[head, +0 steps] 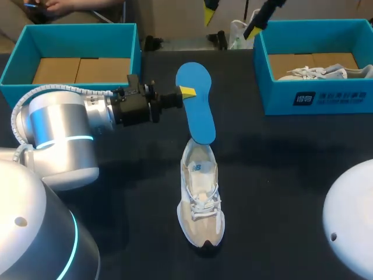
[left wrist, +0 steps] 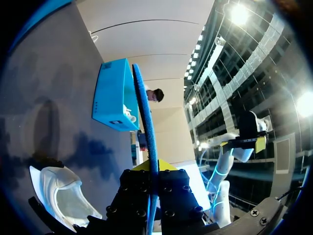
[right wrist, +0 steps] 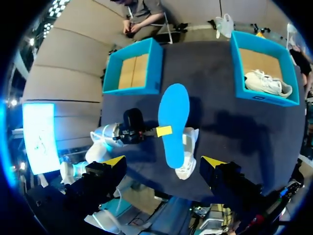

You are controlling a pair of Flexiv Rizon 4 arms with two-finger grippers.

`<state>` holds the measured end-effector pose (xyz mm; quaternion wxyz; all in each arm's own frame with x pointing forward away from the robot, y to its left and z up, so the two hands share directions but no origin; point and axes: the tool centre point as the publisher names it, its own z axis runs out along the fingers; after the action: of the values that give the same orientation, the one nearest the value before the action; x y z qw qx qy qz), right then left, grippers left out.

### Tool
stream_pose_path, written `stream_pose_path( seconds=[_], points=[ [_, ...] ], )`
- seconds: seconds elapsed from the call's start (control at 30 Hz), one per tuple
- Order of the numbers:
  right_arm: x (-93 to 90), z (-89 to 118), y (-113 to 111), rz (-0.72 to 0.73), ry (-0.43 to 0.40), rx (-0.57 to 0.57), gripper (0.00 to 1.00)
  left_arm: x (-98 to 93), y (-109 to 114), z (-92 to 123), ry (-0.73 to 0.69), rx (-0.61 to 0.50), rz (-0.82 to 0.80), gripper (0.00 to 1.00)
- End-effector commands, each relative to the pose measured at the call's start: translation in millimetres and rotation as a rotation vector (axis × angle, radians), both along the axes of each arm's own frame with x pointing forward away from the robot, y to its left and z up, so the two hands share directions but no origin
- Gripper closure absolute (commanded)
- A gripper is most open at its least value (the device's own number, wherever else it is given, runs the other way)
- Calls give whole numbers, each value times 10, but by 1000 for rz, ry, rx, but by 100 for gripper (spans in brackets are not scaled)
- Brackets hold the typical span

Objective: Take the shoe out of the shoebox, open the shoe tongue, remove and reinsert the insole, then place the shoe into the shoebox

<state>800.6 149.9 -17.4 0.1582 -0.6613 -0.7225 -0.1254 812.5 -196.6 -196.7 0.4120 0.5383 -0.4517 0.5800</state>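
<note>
A blue insole hangs above the dark table with its lower tip over the heel opening of the beige and white shoe. My left gripper is shut on the insole's side edge. In the left wrist view the insole runs edge-on between the fingers of my left gripper, with the shoe below it. My right gripper is open, high over the table's far edge. From there it looks down on the insole, the shoe and the left gripper; its own fingers stand wide apart.
A blue shoebox with only a cardboard floor inside stands at the far left. A second blue shoebox at the far right holds another white shoe. My left arm stretches across the table's left half.
</note>
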Motion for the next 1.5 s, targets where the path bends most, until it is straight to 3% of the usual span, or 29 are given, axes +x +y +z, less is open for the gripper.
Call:
stream_pose_path(
  seconds=[0.03,0.27,0.67,0.73,0.93,1.03,1.3,1.5],
  points=[
    [-22,-26,122,2,-41,-302,0,-8,-13,-6,-1,1,3,100],
    [-10,-99,317,-11,-65,-378,0,-8,-13,-6,-1,1,3,100],
    [-51,-293,549,-28,-97,-384,0,-8,-13,-6,-1,1,3,100],
    [-24,-276,534,-25,-90,-348,0,-8,-13,-6,-1,1,3,100],
    [19,43,338,-64,-86,-175,0,-8,-13,-6,-1,1,3,100],
    [45,125,186,-82,-68,-25,0,-8,-13,-6,-1,1,3,100],
    [115,153,25,-110,-11,260,0,-8,-13,-6,-1,1,3,100],
    [118,9,24,-83,24,410,0,-8,-13,-6,-1,1,3,100]
  ],
)
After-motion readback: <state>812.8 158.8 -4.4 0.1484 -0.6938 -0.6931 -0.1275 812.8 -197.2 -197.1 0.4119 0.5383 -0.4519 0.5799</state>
